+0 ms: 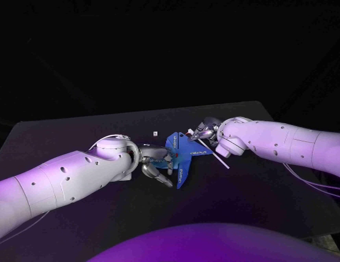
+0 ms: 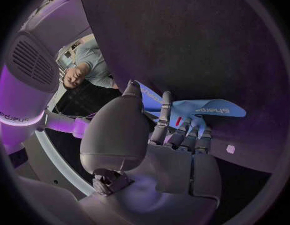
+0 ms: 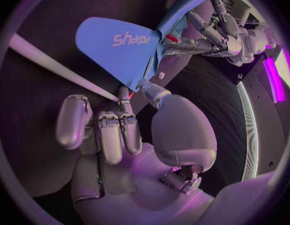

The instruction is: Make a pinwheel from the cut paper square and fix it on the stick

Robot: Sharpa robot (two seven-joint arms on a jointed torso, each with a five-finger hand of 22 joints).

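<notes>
Blue paper (image 1: 182, 154), cut and partly folded, sits at the middle of the black worktop (image 1: 75, 131), caught between the two hands. Left hand (image 1: 153, 162) is on it from the robot's left, fingers (image 2: 182, 131) curled in and gripping the gathered flaps, a firm hold on the paper. Right hand (image 1: 205, 132) comes in at the paper's far right side. The right wrist view shows its thumb and a fingertip pinched on the end of the pale stick (image 1: 220, 158), right where a corner of the paper comes down; its other fingers are folded in alongside.

White lettering on the blue flaps reads "Sharpa". It is plain on the broad flap in the right wrist view, and shows again on a flap in the left wrist view.

Direction now: the paper's longest flap points toward the robot and a shorter one sticks out to the robot's right, so its long axis runs far to near. The stick lies slantwise, from the right hand's fingertips out toward the robot's near right; I cannot tell whether it lies flat on the worktop.

A small red mark (image 2: 178, 121) shows on the paper between the left fingers, too small to make out. A little white piece (image 1: 154, 132) rests on the worktop just beyond the left hand, apart from the paper.
</notes>
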